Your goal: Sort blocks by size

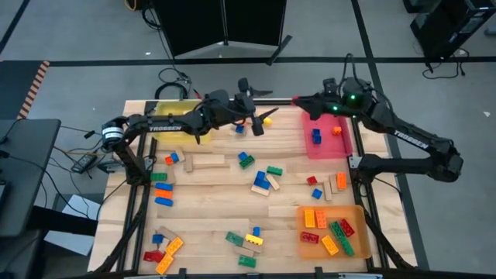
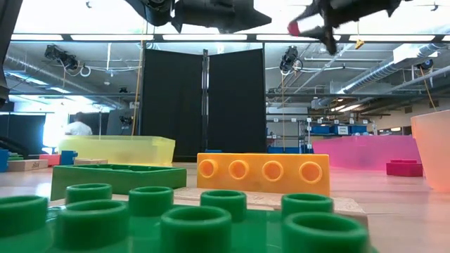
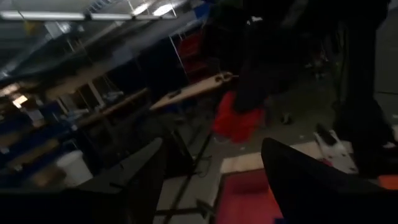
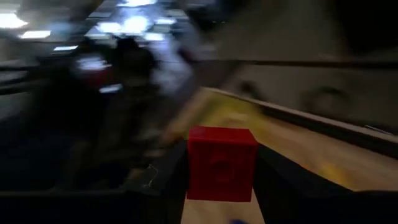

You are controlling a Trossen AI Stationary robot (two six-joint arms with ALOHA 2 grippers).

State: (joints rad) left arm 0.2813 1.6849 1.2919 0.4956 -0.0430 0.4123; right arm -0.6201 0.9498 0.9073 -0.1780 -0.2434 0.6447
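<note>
Blocks point(image 1: 262, 183) lie all over the wooden bench point(image 1: 209, 225), which is the biggest thing here. Some sit in loose heaps near the middle and along the left side. Others are already in trays.

Next in size come three trays. A yellow tray point(image 1: 172, 120) sits at the far left corner. A pink tray point(image 1: 325, 147) sits at the far right, with a blue and an orange block inside. An orange tray point(image 1: 358, 232) at the near right holds a pile of bigger bricks.

Then come the two arms, both raised over the far edge. The left gripper point(image 1: 252, 124) hangs near the middle of the far side. Its fingers are apart and hold nothing. A little yellow block point(image 1: 267, 120) shows just beside them, but it is hard to say whether it lies on the bench or is in the air.

The right gripper point(image 1: 298, 101) is the one at work. Its fingers are clamped on a small red block point(image 4: 221, 163), the smallest thing that matters now. It is a squat little cube, so it has no real long side.

The red block is up in the air, just off the pink tray's far left corner. The tray lies toward the right arm's own base from the fingers. The right arm is much nearer to it than the left, so a short pull back over the rim looks like what the next move needs.
</note>
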